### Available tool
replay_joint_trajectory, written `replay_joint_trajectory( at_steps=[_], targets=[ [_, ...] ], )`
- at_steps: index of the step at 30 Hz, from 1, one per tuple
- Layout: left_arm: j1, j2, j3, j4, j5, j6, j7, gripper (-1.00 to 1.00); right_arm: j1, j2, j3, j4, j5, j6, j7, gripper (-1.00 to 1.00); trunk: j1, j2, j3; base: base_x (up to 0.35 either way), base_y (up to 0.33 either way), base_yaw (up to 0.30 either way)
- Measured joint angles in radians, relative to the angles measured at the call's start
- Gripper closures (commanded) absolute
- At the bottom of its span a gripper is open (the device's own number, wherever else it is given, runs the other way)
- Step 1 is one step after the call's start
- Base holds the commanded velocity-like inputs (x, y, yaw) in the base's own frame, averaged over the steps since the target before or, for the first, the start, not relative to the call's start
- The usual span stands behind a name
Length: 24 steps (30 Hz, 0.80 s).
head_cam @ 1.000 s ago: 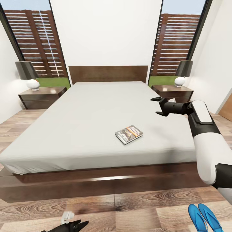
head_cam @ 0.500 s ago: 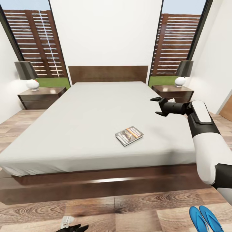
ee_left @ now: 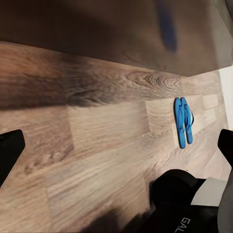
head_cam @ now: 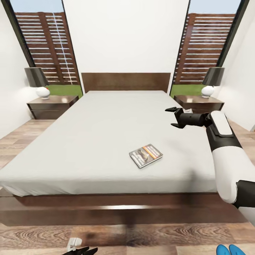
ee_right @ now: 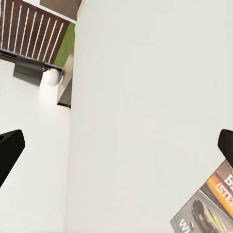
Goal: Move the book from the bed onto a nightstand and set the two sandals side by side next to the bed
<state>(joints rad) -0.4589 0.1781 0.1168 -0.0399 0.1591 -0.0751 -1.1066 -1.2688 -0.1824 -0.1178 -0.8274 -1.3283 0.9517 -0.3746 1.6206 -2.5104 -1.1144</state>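
Observation:
The book (head_cam: pixel 146 156) lies flat on the bed (head_cam: pixel 106 134), near the foot end and right of centre; the right wrist view catches its corner (ee_right: pixel 208 208). My right gripper (head_cam: pixel 169 117) hovers open over the mattress, beyond the book and to its right, with nothing between its fingers (ee_right: pixel 9 150). The two blue sandals (ee_left: pixel 183 121) lie side by side on the wood floor; their tips (head_cam: pixel 226 249) peek in at the lower right of the head view. My left gripper (head_cam: pixel 83 250) hangs low over the floor at the foot of the bed, open and empty.
A nightstand (head_cam: pixel 53 106) with a lamp (head_cam: pixel 37 81) stands left of the headboard, and another nightstand (head_cam: pixel 198 103) with a lamp (head_cam: pixel 212 80) stands on the right. The dark bed frame (head_cam: pixel 106 209) juts out in front of me. My base (ee_left: pixel 189 204) sits near the sandals.
The whole head view has shifted, so the camera moved: bed, book and nightstands slid rightward and the sandals sank to the bottom edge. Both grippers stay open and empty.

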Motion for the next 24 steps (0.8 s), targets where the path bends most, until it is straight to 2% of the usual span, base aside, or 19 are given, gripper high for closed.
replay_joint_trajectory(
  at_steps=[11, 24],
  targets=[
    [0.0, -0.002, 0.0, 0.0, 0.0, 0.0, 0.006, -1.0, 0.0, 0.0, 0.0, 0.0, -0.005, 0.0, 0.0, -1.0, 0.0, 0.0, 0.0, 0.167, -0.107, 0.224],
    [0.0, -0.001, 0.0, 0.0, 0.001, 0.0, 0.008, -1.0, 0.0, 0.0, 0.001, 0.0, 0.0, 0.0, 0.0, -1.0, 0.0, 0.0, 0.0, 0.146, -0.067, 0.042]
  ],
)
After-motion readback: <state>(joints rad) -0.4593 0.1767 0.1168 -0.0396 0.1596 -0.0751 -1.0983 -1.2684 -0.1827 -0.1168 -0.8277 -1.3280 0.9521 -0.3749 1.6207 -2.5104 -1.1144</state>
